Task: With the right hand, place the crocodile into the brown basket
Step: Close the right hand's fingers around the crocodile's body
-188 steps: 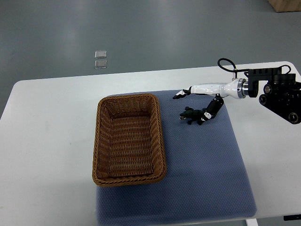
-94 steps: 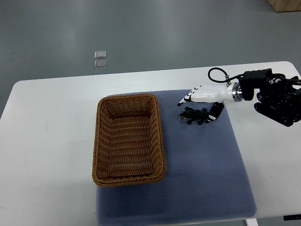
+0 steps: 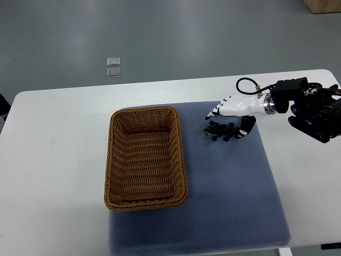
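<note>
Straddling the crocodile [image 3: 218, 129], fingers spread, right hand [image 3: 234, 109] sits clear of basket [image 3: 180, 140] rim.

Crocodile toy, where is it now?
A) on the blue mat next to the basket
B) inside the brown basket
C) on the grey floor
A: the crocodile lies on the blue mat, just right of the brown basket, which holds nothing.
</note>
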Motion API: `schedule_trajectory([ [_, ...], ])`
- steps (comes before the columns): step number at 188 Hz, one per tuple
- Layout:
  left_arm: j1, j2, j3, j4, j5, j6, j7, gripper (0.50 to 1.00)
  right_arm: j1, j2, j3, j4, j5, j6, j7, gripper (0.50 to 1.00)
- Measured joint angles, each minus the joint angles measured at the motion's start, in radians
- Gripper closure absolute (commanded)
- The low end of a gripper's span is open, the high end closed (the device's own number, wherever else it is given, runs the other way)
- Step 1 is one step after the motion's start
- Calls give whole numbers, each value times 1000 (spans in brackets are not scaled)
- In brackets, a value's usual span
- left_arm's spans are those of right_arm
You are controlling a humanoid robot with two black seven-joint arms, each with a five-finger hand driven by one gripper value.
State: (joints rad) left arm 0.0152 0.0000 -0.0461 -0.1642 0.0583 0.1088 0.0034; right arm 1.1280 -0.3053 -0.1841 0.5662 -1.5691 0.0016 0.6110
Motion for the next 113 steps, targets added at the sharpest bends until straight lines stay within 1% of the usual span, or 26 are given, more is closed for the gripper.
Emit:
schedule_trajectory([
  [39,0,0,0,0,0,0,0,500,-2,9,-10,0,0,0,0,599],
  [45,0,0,0,0,0,0,0,500,-2,9,-12,0,0,0,0,607],
  [57,0,0,0,0,0,0,0,500,-2,10,-16,-2,0,1,0,648],
  [66,0,0,0,0,0,0,0,500,-2,11,-17,-3,0,1,0,697],
  [75,0,0,0,0,0,0,0,500,-1,13,-20,-7,0,1,0,728],
  [76,0,0,0,0,0,0,0,500,-1,14,-20,-8,0,1,0,742],
  [79,0,0,0,0,0,0,0,500,-1,15,-22,-9,0,1,0,754],
  [80,0,0,0,0,0,0,0,500,0,15,-22,-10,0,1,0,768],
  [85,0,0,0,0,0,0,0,500,0,17,-26,-14,0,1,0,791],
  [89,0,0,0,0,0,0,0,500,1,18,-30,-17,0,1,0,824],
  [90,0,0,0,0,0,0,0,500,1,18,-30,-18,0,1,0,824],
  [93,0,0,0,0,0,0,0,500,1,19,-34,-21,0,1,0,844],
  [113,0,0,0,0,0,0,0,500,2,25,-44,-29,0,1,0,899],
])
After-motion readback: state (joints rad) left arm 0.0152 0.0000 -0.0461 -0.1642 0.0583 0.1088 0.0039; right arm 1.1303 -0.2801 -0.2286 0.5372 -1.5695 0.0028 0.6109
